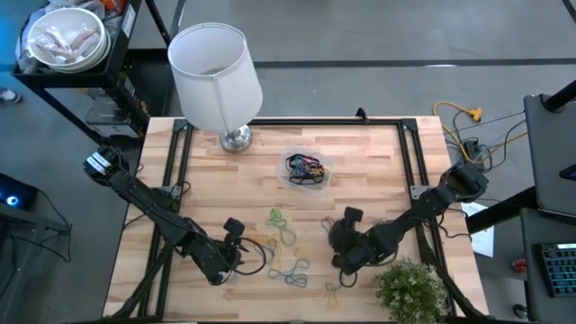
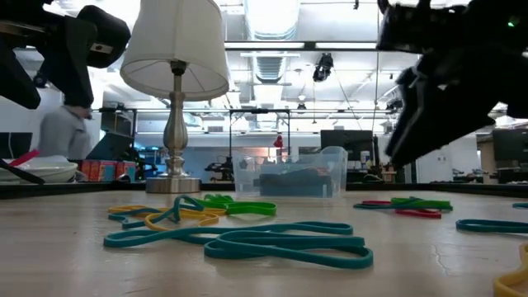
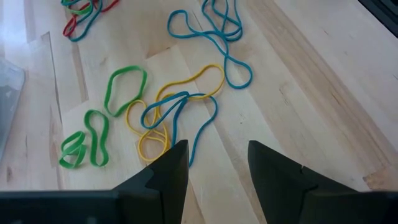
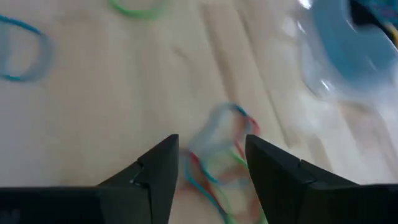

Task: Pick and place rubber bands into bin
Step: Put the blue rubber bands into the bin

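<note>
The left hand hangs low over the near left part of the wooden bench, its two dark fingers spread apart with nothing between them. Just ahead of it lies a tangle of rubber bands: a blue loop over a yellow one, two green loops beside them, another blue loop farther off and a red and blue one beyond that.

The right hand is over the middle of the bench, near the front, its fingers also parted and empty. Right below the gap lies a small knot of red, blue and green bands, though it shows blurred.

The bin, a clear tub, sits toward the back centre of the bench, right of the lamp, and already holds a dark clump of bands. More loose loops lie scattered along the front edge, near a small green plant
</note>
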